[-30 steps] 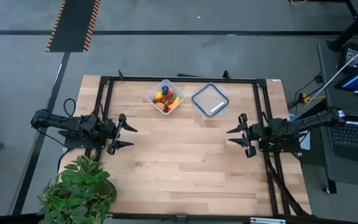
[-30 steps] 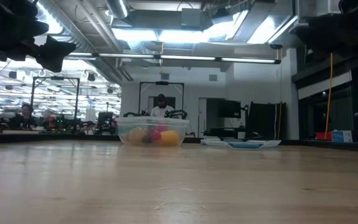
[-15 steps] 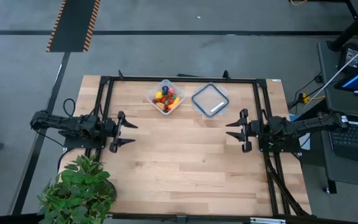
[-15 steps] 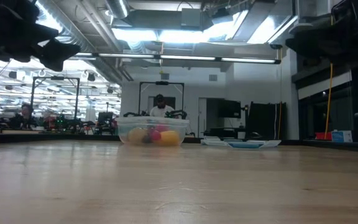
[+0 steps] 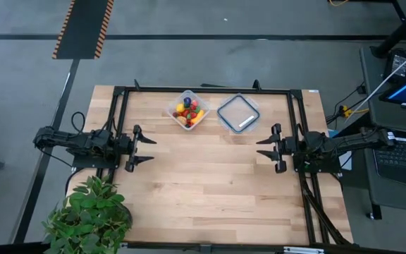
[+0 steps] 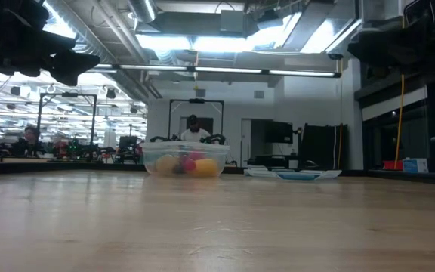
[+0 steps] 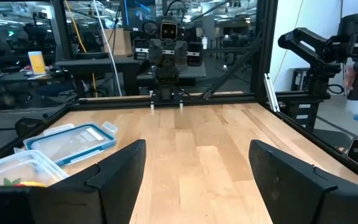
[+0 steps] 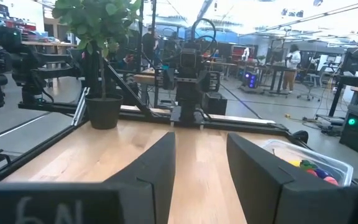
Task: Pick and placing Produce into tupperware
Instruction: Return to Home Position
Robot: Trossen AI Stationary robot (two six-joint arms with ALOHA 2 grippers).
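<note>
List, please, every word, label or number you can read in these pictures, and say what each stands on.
"6N": faint pale marks, reading uncertain, on the dark housing behind the right gripper.
White label on the lid: too small to read.
Yellow card in the room behind: blurred.
Nothing else is legible.

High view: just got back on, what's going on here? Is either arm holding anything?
Neither arm is handling anything. The left gripper hangs open and empty over the left side of the table. The right gripper hangs open and empty over the right side, and the two face each other. The produce lies in the tupperware near the table's far edge. The lid lies flat beside the tupperware, not on it.
</note>
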